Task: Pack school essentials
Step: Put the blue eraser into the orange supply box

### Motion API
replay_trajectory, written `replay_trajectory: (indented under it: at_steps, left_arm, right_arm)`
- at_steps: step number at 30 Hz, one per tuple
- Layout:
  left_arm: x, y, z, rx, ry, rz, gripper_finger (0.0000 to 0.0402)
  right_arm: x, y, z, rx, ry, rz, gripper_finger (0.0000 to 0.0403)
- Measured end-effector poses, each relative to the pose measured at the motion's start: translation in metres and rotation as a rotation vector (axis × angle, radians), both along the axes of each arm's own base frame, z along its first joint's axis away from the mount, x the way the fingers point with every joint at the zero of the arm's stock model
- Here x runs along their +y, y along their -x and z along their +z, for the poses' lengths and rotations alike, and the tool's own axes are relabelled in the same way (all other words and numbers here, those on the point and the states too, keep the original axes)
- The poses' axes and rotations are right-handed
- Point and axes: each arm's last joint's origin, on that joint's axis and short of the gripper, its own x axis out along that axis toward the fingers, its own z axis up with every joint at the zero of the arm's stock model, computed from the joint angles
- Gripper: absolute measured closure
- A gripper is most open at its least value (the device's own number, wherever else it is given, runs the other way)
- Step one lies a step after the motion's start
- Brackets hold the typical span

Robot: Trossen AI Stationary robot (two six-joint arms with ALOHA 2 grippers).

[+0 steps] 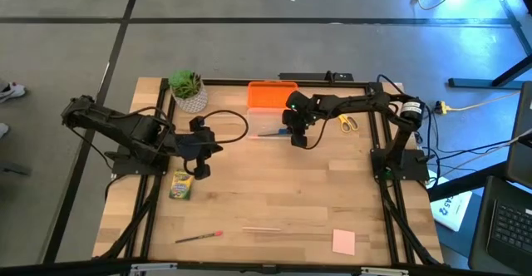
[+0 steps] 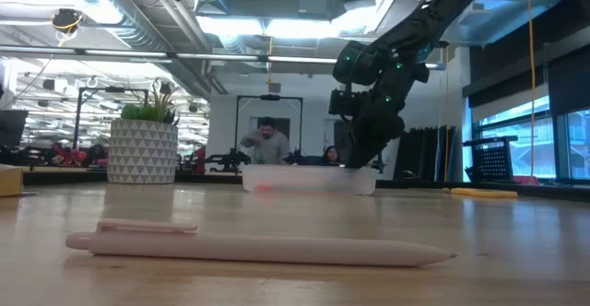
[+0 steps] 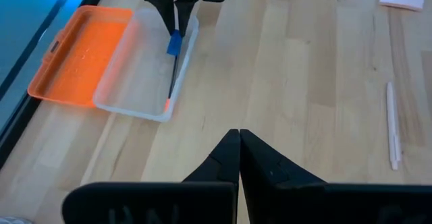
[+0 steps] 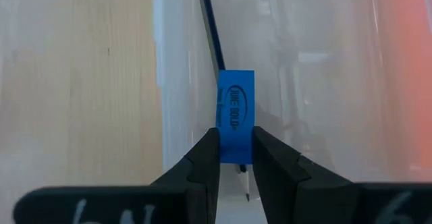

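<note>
Small blue piece (image 4: 235, 116) held over the clear case (image 3: 145, 69)
It is clamped by the right gripper (image 4: 236, 158) fingers near the tabletop's (image 1: 274, 193) far edge; the left gripper (image 3: 239, 137) fingers are pressed together.

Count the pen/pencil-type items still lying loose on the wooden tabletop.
2: a thin red-tipped pencil near the front left, and a pale thin stick-like pen at front centre. A dark pen already lies in the clear plastic case; others may be hidden.

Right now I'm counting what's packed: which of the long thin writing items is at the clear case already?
The dark pen, lying along the case's near wall. The red-tipped pencil and pale thin stick lie on the table's front part.
</note>
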Motion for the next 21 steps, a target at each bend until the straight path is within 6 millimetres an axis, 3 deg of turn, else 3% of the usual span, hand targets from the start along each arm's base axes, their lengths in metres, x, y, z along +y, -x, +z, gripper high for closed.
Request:
replay_trajectory:
  at_steps: [11, 21]
  left_arm:
    - [0.0000, 0.0000, -0.0001, 0.000, 0.000, 0.000, 0.0401]
    - [0.0000, 0.0000, 0.0000, -0.001, 0.005, 0.003, 0.0401]
  right_arm:
    - [0.0012, 0.0037, -0.0020, 0.045, -0.011, -0.004, 0.0320]
    - [0.0003, 0.0039, -0.0020, 0.053, 0.013, -0.020, 0.0267]
